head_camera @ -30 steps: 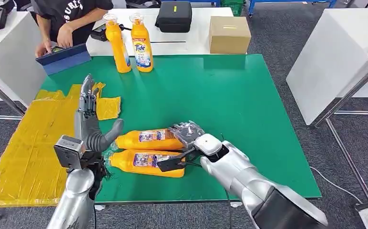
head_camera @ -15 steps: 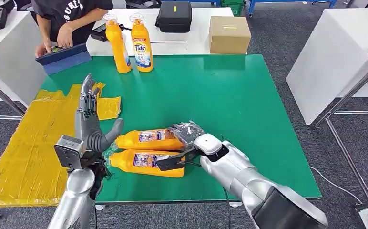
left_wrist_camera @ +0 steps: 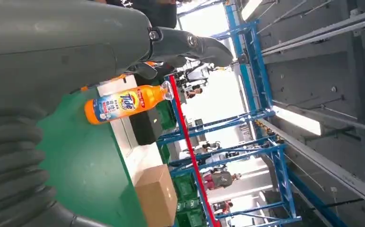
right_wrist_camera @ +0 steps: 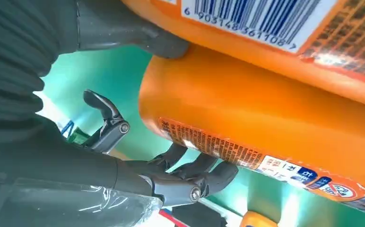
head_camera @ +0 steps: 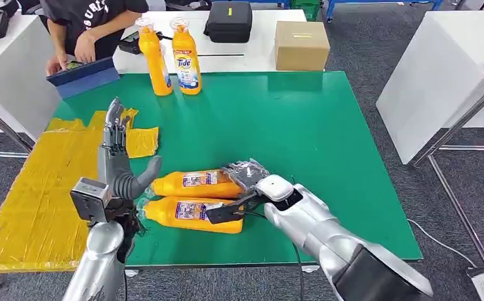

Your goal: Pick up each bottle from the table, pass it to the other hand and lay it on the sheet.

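Right hand point(head_camera: 247, 175) is being wrapped around the base end of an orange plastic detergent bottle lying on its side point(head_camera: 197, 184) on the green table top point(head_camera: 302, 125); in the right wrist view the dark fingers point(right_wrist_camera: 195, 172) are seen curled against the far side of that bottle point(right_wrist_camera: 275, 127) and the grey thumb point(right_wrist_camera: 138, 38) is pressed into the gap between it and the second orange bottle lying flat point(head_camera: 192, 214), which is touching the first one on the near side of the hand. The bottle is not being lifted.

Left hand point(head_camera: 119, 157) is being held upright just beyond the cap ends of both lying bottles, fingers straight and apart, thumb stuck out towards them, nothing grasped. Beside this hand, on its outer side, the crinkled yellow plastic sheet point(head_camera: 36, 188) is being draped over the table edge.

Farther ahead of the left hand, two upright orange bottles with clear caps point(head_camera: 170, 56) are standing side by side at the far edge of the table; one of them point(left_wrist_camera: 124, 101) is seen past the fingers in the left wrist view. Behind them, on a white table point(head_camera: 252, 53), a black zipped case point(head_camera: 229, 21) and a brown cardboard box point(head_camera: 301, 45) are resting, and a person in a dark shirt point(head_camera: 92, 19) is leaning over a blue tray point(head_camera: 83, 76).
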